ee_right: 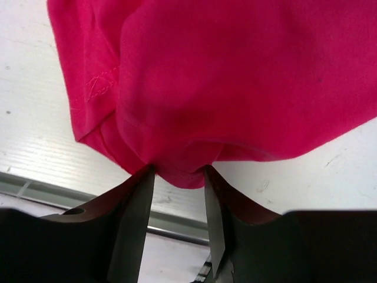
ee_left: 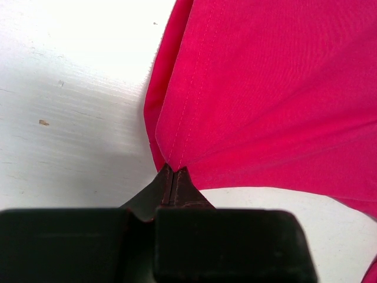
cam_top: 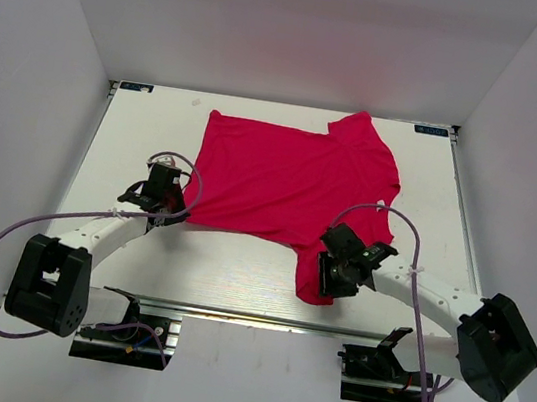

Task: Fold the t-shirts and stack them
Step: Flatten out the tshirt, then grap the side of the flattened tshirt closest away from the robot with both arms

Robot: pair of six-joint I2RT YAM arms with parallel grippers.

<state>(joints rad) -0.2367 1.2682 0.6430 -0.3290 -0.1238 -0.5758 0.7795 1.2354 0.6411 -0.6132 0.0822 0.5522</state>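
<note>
A crimson-pink t-shirt [cam_top: 292,179] lies spread on the white table [cam_top: 238,267], with one part bunched toward the near edge at the right. My left gripper [cam_top: 172,209] is shut on the shirt's near left hem corner; in the left wrist view its fingertips [ee_left: 174,172] pinch the stitched hem of the shirt [ee_left: 265,88]. My right gripper [cam_top: 332,269] is at the bunched near right part. In the right wrist view its jaws [ee_right: 178,172] stand apart, with a fold of the shirt [ee_right: 224,76] sitting between the fingertips.
A metal rail [cam_top: 261,318] runs along the table's near edge, just below the right gripper. White walls [cam_top: 54,78] enclose the table on the left, back and right. Purple cables [cam_top: 419,274] loop from both arms.
</note>
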